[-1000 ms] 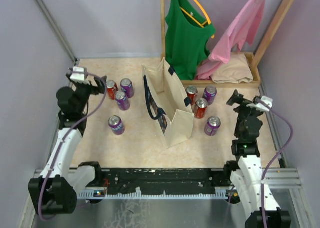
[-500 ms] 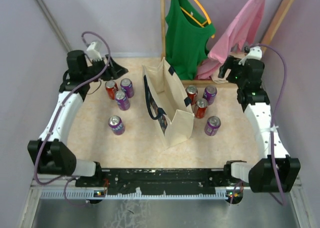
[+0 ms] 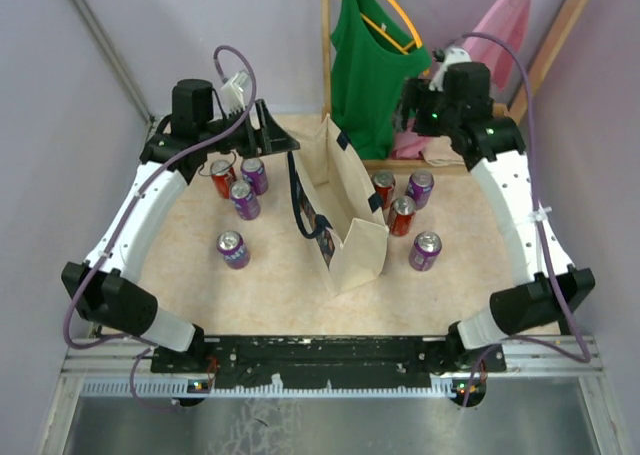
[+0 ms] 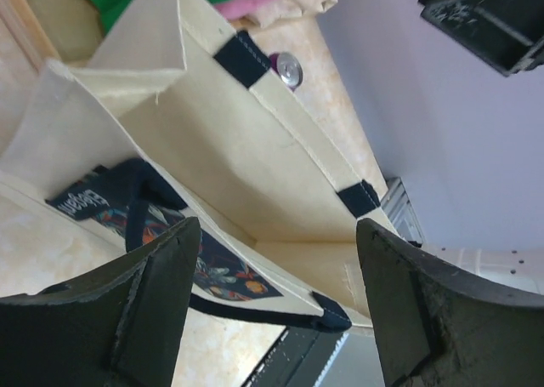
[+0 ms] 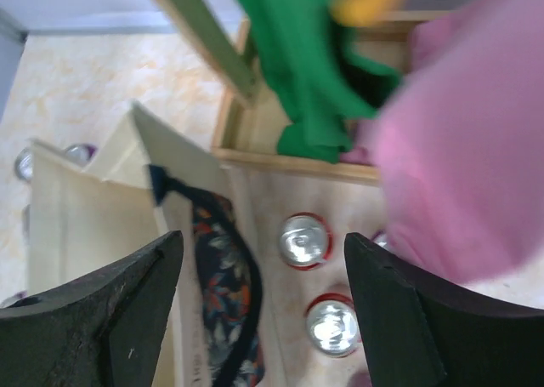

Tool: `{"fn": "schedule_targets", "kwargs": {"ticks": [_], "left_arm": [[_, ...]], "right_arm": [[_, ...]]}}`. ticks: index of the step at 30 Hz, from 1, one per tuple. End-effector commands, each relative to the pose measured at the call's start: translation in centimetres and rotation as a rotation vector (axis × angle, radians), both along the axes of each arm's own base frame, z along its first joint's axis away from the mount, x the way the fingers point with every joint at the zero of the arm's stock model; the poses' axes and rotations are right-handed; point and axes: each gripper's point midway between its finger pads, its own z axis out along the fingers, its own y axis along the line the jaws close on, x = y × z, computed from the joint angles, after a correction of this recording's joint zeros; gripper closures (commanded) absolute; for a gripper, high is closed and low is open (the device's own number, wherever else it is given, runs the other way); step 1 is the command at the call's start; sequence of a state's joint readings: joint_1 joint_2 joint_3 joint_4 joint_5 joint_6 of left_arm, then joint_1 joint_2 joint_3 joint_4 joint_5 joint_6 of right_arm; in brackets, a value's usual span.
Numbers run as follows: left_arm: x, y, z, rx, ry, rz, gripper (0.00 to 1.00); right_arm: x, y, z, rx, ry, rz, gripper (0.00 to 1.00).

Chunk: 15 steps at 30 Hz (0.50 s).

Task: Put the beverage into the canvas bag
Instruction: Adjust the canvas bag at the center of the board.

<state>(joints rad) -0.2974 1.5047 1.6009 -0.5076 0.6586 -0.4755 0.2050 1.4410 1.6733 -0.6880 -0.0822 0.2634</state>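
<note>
The cream canvas tote bag with navy strap handles (image 3: 358,247) stands upright on the marbled beige tabletop (image 3: 280,285). The left gripper (image 3: 283,143) hovers off the bag's far-left corner, jaws spread and empty. The right gripper (image 3: 412,103) hangs beyond its far-right side, likewise released. Red and purple drink cans (image 3: 244,197) stand either side of the bag, four left, four right.

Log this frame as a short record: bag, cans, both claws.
bag: cream canvas tote bag with navy handles, upright, mouth open, no can seen inside
left of bag: one red drink can, three purple drink cans
right of bag: two red drink cans, two purple drink cans
left claw: open, empty, raised by bag's far end
right claw: open, empty, raised near green garment
progress: nothing grasped yet
</note>
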Motion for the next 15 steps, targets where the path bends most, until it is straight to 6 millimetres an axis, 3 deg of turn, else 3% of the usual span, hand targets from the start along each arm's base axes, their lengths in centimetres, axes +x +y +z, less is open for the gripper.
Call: {"fn": "schedule_targets", "kwargs": {"ticks": [1,5,15], "left_arm": [[-1.9,0.2,-2.3,0.037,0.095,-0.007,0.19],[-2.1,-0.1,-3.0,0.032,0.122,-0.034,0.17],[-4.4,-2.9,-7.2,0.062,0.192,-0.082,0.17]], "right_arm": [[-2.2,4.3,-0.1,-0.085,0.088,0.074,0.22],[-3.2,6.9,-1.6,-0.114,0.115,0.1,0.22],[-3.1,8.1,-6.1,-0.21,0.199,0.139,0.2]]}}
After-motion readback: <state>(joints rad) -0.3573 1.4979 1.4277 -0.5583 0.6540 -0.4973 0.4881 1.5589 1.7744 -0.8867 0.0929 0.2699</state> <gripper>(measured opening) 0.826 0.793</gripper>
